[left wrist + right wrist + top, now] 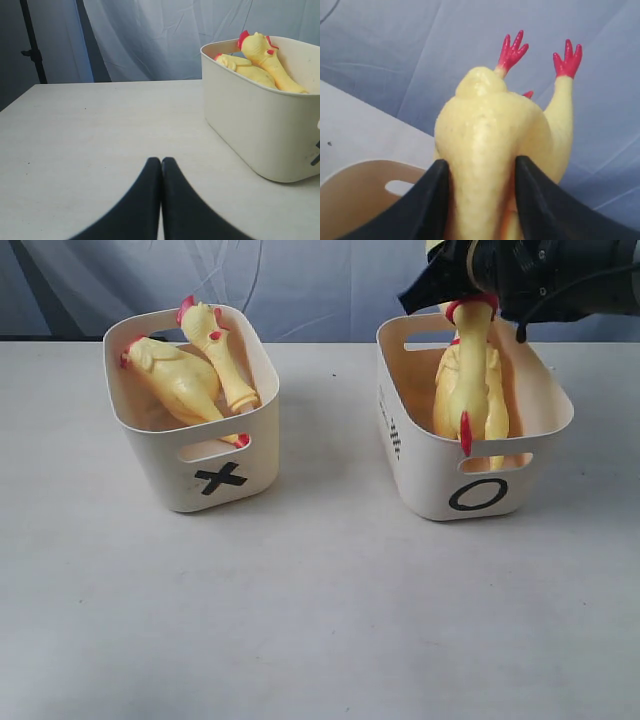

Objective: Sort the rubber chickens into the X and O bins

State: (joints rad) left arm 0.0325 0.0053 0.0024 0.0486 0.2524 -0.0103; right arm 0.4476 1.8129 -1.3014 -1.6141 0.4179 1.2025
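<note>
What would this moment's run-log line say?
right gripper: shut on large yellow rubber chicken hanging into cream plastic O bin | left gripper: shut, empty | cream plastic X bin: two smaller chickens inside

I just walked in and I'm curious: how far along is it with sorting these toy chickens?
Nearly finished. Done: two rubber chickens lie in the X bin and one in the O bin. In hand: the right end effector grips the fourth, larger chicken, which hangs partly inside the O bin. Left to do: let it go there. The left end effector is shut and holds nothing.
</note>
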